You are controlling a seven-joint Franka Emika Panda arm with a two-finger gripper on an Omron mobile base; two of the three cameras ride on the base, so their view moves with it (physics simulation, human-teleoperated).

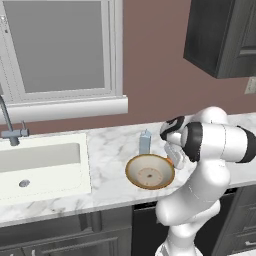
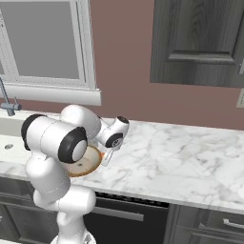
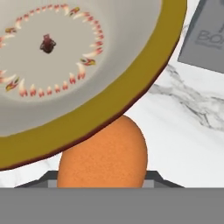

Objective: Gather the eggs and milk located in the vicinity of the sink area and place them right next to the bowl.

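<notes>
One egg [image 3: 103, 153] sits at the very bottom of the hand view, an orange-brown oval rising from between the fingers, whose dark tips barely show on either side of it. The gripper [image 1: 176, 156] is clenched on this egg, low over the marble counter [image 2: 181, 157]. The egg's upper end tucks just under the bowl's [image 3: 78, 65] yellow-brown rim in that view, so it lies right beside the bowl; whether it touches the counter I cannot tell.

From the hand view I can read the bowl's inside closely: a pale floor with a ring of reddish dots and a dark speck at the centre. A corner of the milk [image 3: 205, 37] shows grey at the upper right, with faint lettering on it. The left base view gives the wider layout instead: the milk stands upright just behind the bowl, toward the wall, and the sink [image 1: 40, 165] with its grey faucet [image 1: 10, 127] lies well apart to the left, under the window [image 1: 57, 47]. In the right base view the arm's big joints cover much of the bowl, and only a sliver of orange appears by the gripper.

The arm folds forward from its base, elbow high, with the hand angled down at the bowl's right edge.
</notes>
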